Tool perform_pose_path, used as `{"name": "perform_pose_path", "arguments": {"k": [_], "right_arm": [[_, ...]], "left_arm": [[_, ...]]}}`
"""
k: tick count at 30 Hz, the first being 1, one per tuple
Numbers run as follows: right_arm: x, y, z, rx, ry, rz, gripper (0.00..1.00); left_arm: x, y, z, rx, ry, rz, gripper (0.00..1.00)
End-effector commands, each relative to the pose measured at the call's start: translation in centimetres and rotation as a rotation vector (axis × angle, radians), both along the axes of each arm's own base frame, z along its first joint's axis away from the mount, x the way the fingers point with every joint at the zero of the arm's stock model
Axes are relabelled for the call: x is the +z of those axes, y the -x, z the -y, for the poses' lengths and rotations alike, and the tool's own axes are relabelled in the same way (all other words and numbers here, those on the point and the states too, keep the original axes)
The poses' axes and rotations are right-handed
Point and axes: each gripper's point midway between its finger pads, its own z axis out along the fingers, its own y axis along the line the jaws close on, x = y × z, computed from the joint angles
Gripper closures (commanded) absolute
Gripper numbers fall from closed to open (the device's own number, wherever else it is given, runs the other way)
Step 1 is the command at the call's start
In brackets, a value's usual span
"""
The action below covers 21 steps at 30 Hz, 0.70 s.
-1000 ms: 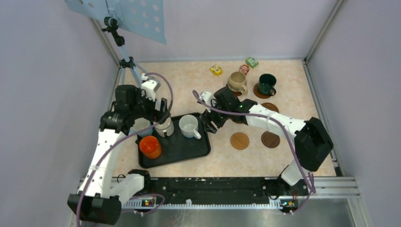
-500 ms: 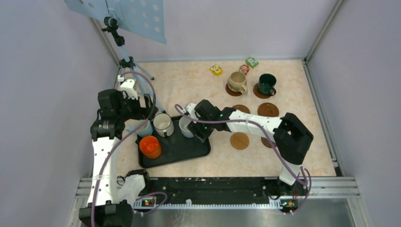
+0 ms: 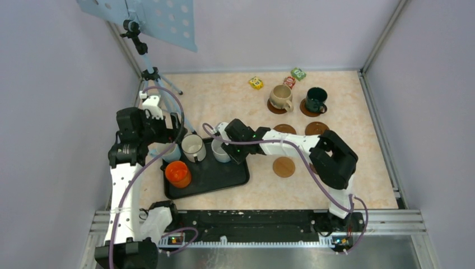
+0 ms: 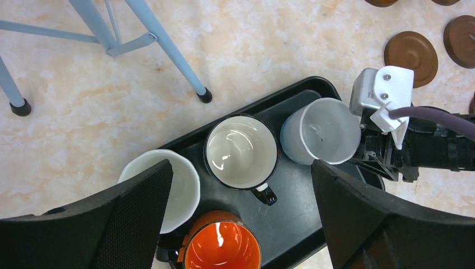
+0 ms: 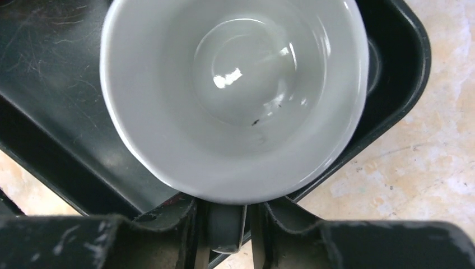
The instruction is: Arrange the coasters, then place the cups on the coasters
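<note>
The left gripper (image 4: 241, 168) has drawn back toward 9 o'clock within the last second. It hangs spread as wide as it goes, holding nothing, above the black tray (image 4: 291, 185). Under it stand the light-blue-handled mug (image 4: 162, 190), the orange mug (image 4: 221, 246) and the dark-rimmed mug (image 4: 241, 151). At the tray's 3 o'clock end, the right gripper (image 5: 227, 210) has come in from beside the tray. Its fingers have narrowed from wide apart to a close clasp on the handle of the white mug (image 5: 229, 95), which sits on the tray, not yet lifted. So a third cup looks ready to go. A bare coaster (image 3: 284, 166) lies at its 3 o'clock and two more coasters (image 3: 317, 129) farther off. At 1 o'clock the beige mug (image 3: 280, 96) and the dark green mug (image 3: 315, 99) already sit on theirs.
</note>
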Motion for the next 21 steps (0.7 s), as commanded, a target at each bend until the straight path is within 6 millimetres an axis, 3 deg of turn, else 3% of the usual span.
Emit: {"name": "perform_pose_path", "arguments": {"k": [1, 5, 13, 18, 21], "right_arm": [[1.8, -0.8, -2.0, 0.013, -0.069, 0.046, 0.8], [2.5, -1.1, -1.5, 0.02, -0.068, 0.053, 1.0], [7.7, -2.4, 0.9, 0.071, -0.15, 0.116, 1.0], [11.2, -3.1, 4.2, 0.113, -0.194, 0.169, 1.0], [12.4, -4.2, 6.9, 0.089, -0.184, 0.185, 1.0]], "left_arm": [[1.0, -0.5, -0.2, 0.008, 0.001, 0.055, 0.01], [0.9, -0.6, -0.2, 0.008, 0.001, 0.053, 0.01], [0.6, -0.4, 0.0, -0.006, 0.0, 0.048, 0.01], [0.1, -0.3, 0.1, -0.025, -0.003, 0.036, 0.01], [-0.2, -0.4, 0.2, -0.032, -0.004, 0.025, 0.01]]}}
